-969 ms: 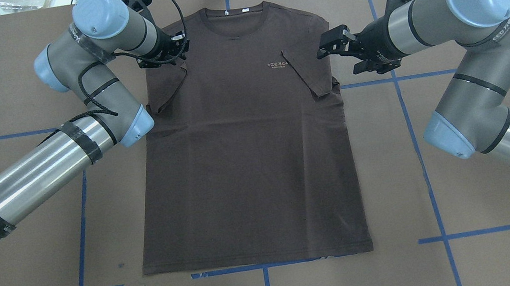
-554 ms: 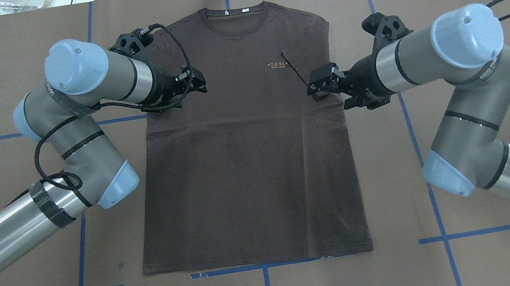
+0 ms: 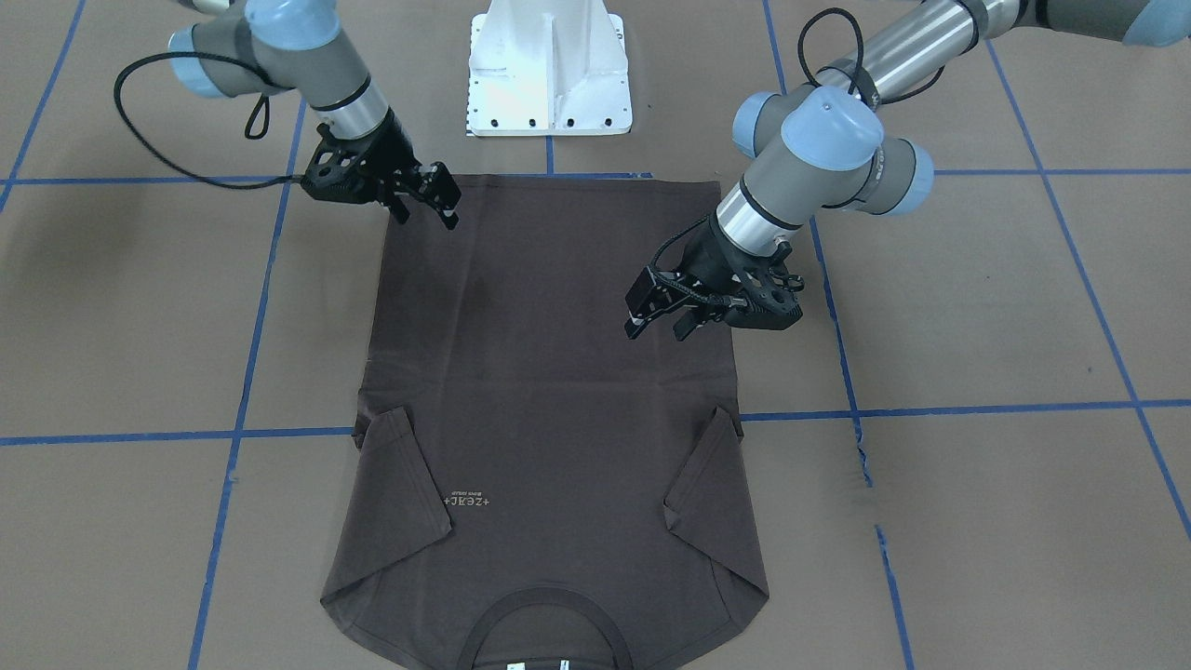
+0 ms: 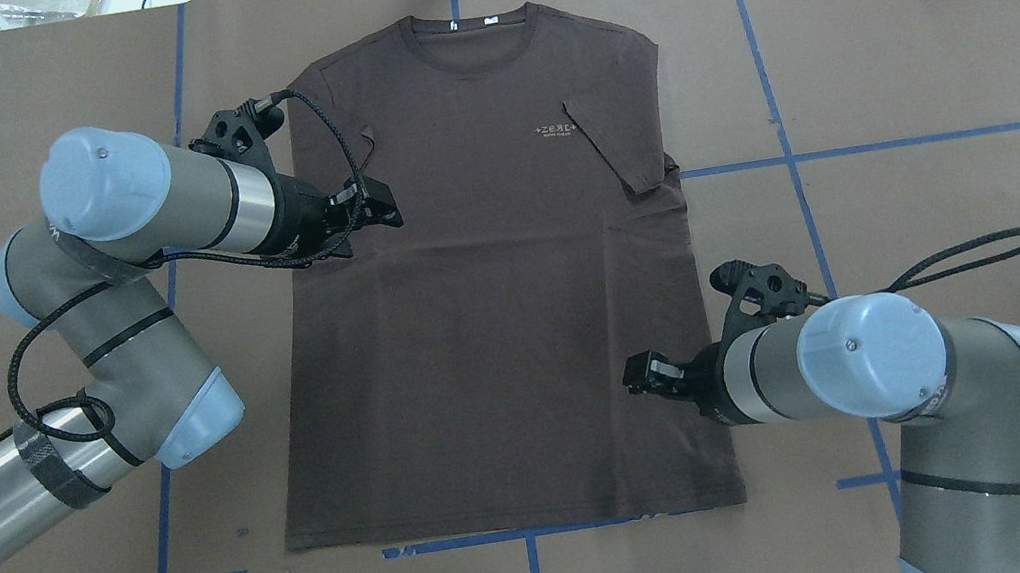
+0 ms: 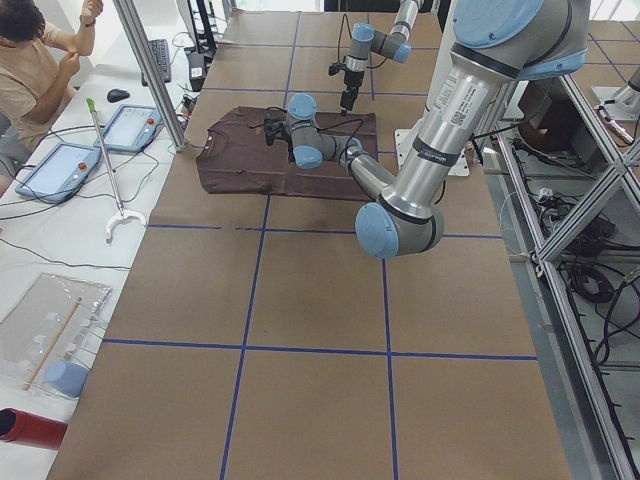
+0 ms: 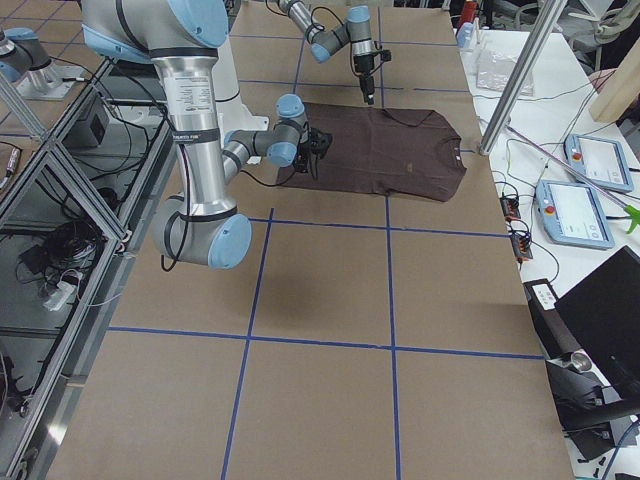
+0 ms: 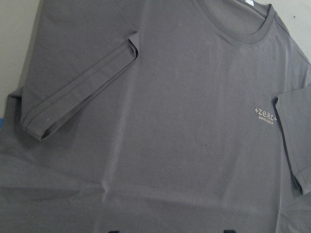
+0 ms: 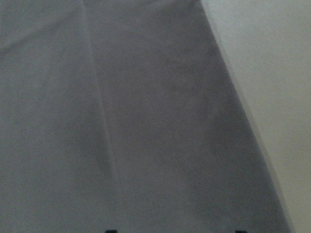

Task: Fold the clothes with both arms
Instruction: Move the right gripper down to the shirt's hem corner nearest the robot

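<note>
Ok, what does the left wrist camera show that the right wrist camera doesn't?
Left wrist only: the shirt's collar, chest lettering and a folded-in sleeve. Right wrist only: a long plain stretch of the shirt's side edge, with one faint crease. Both: brown fabric filling most of the frame, with bare table beside it.

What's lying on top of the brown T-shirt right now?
Its own sleeves: one sleeve and the other sleeve lie folded inward on the T-shirt. The cloth beneath them is covered.
</note>
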{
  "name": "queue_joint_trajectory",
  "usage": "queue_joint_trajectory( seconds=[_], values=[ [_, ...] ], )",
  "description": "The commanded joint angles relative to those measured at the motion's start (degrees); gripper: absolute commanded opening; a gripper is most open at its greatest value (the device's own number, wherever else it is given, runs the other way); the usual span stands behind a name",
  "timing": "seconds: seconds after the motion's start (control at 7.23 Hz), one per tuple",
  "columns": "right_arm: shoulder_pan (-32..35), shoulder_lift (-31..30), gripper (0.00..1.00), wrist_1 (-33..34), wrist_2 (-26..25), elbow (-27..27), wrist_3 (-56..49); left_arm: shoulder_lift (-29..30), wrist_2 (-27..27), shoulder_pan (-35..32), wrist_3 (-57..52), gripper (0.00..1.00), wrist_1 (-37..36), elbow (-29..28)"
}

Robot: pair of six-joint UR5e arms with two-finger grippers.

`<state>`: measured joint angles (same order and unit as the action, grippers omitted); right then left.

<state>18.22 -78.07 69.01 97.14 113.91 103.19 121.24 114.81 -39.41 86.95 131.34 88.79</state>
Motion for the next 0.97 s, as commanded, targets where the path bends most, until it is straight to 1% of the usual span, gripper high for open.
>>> queue_joint_trajectory(
  seconds=[0.0, 0.14, 0.28, 0.42, 0.83],
  values=[
    [-6.24, -0.24, 0.8, 14.19, -4.04, 6.14, 9.51, -0.12, 1.73, 0.03, 2.07, 0.8, 0.32, 0.42],
    [-8.87, -0.76, 0.77, 15.96, -7.37, 6.23, 13.14, -0.12, 1.65, 0.03, 2.17, 0.8, 0.32, 0.42],
    [-10.47, -2.16, 0.75, 15.98, -8.36, 6.06, 13.61, -0.21, 1.47, 0.03, 2.08, 0.81, 0.32, 0.42],
    [-11.18, -2.96, 0.68, 15.8, -10.03, 6.06, 14.92, -0.21, 1.3, 0.03, 2.17, 0.83, 0.23, 0.33],
    [-11.45, -2.97, 0.68, 15.45, -9.52, 4.13, 15.02, -0.21, 1.29, 0.03, 2.17, 0.83, 0.23, 0.33]
  ],
)
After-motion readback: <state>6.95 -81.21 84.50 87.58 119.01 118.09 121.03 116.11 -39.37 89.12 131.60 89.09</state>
